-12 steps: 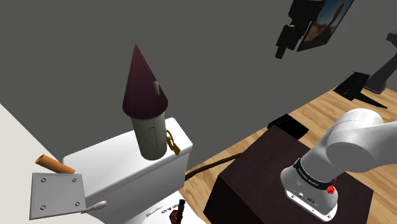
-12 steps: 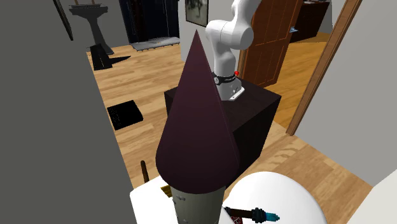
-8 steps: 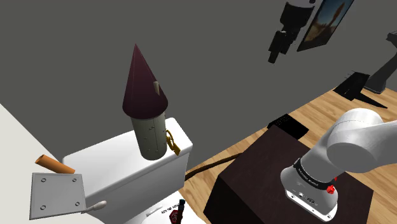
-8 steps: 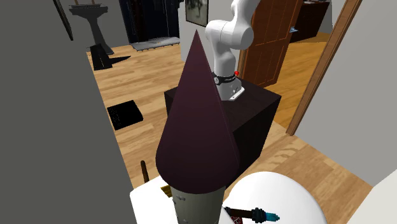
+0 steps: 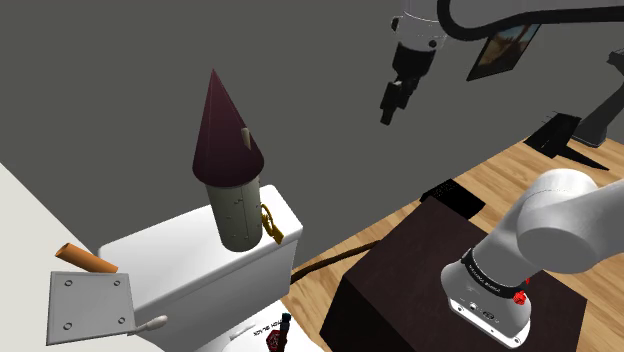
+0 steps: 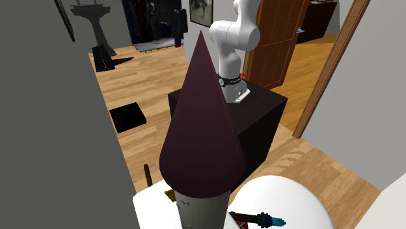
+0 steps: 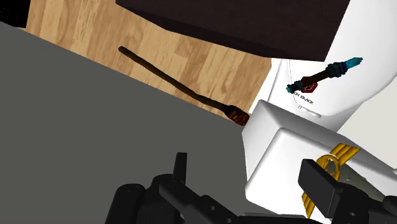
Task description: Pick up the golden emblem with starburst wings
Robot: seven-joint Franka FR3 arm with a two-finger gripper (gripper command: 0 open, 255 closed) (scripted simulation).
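The golden emblem stands on the top of the white toilet tank, just beside a toy tower with a dark maroon cone roof; whether it touches the tower's wall is hard to tell from the shoulder view. The gripper hangs high in front of the grey wall, well apart from the emblem and toward the shoulder view's right of it. In the wrist view the gripper has its two black fingers spread wide with nothing between them, and the emblem (striped gold wings, a ring at the middle) peeks out past one of the fingers on the tank. A thin brown stick lies on the wooden floor between the dark stand and the wall
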